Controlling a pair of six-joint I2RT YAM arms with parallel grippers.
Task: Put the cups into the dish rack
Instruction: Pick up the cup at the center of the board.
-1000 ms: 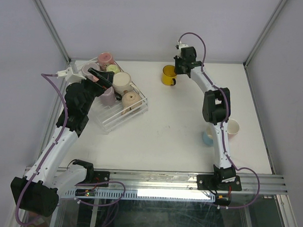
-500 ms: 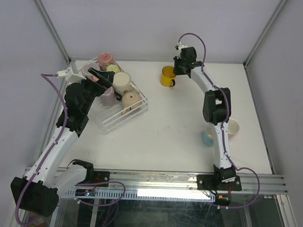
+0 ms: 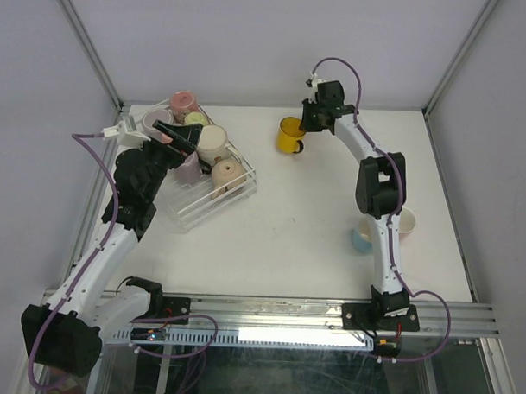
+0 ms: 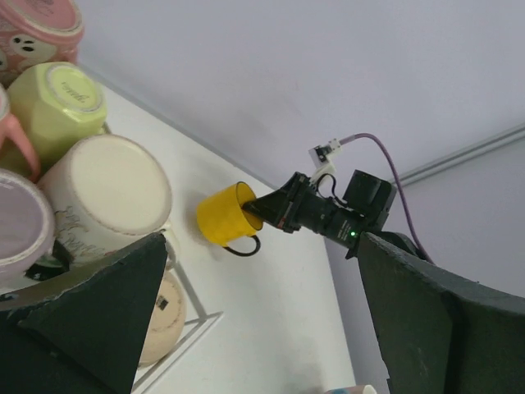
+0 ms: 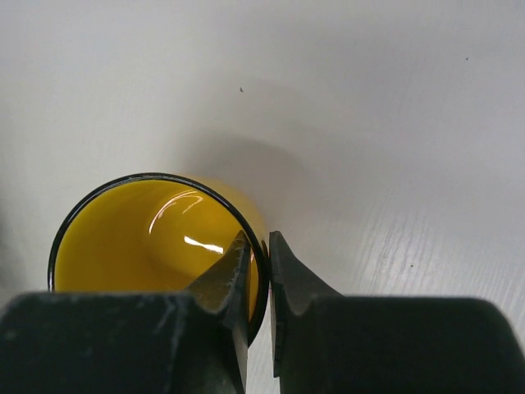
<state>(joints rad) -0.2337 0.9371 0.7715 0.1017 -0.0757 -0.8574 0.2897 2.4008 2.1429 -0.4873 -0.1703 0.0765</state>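
Observation:
A yellow cup [image 3: 290, 135] is at the back of the table, tilted with its mouth towards my right gripper [image 3: 306, 123]. That gripper [image 5: 258, 243] is shut on the cup's rim [image 5: 148, 238], one finger inside and one outside. The clear dish rack [image 3: 204, 210] at the back left holds several cups: pink [image 3: 182, 102], green [image 3: 195, 119], cream [image 3: 211, 141], beige [image 3: 227, 172] and lilac [image 3: 188, 166]. My left gripper [image 3: 184, 135] hangs open over the rack with nothing between its fingers. In the left wrist view, the yellow cup [image 4: 220, 218] shows beyond it [image 4: 261, 246].
A light blue cup [image 3: 360, 240] and a cream cup [image 3: 406, 221] stand on the table on either side of my right arm. Metal frame posts rise at the table's back corners. The rack's wire corner [image 4: 195, 323] lies well below my left fingers.
My right wrist has turned slightly, and the yellow cup has tipped and shifted a little to the left. My left gripper has edged slightly to the right over the rack.

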